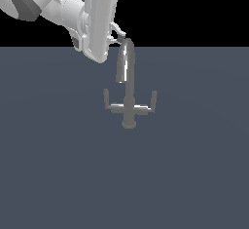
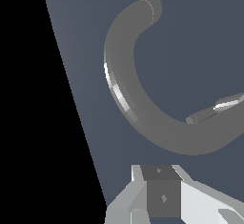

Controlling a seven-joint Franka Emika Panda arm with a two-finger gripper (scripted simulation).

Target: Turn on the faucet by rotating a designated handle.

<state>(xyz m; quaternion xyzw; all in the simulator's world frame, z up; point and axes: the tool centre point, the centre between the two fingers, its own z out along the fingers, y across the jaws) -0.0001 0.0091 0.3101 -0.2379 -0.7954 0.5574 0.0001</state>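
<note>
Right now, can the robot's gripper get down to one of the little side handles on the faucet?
Probably yes. The gripper hangs up by the top of the faucet's arched spout, not touching a handle. Both levers stick out sideways with bare table around them, so only the spout seems to need avoiding.

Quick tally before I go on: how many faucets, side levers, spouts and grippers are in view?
Faucet: 1
Side levers: 2, one at the exterior view's left, one at its right
Arched spout: 1
Gripper: 1
Total: 5
</note>
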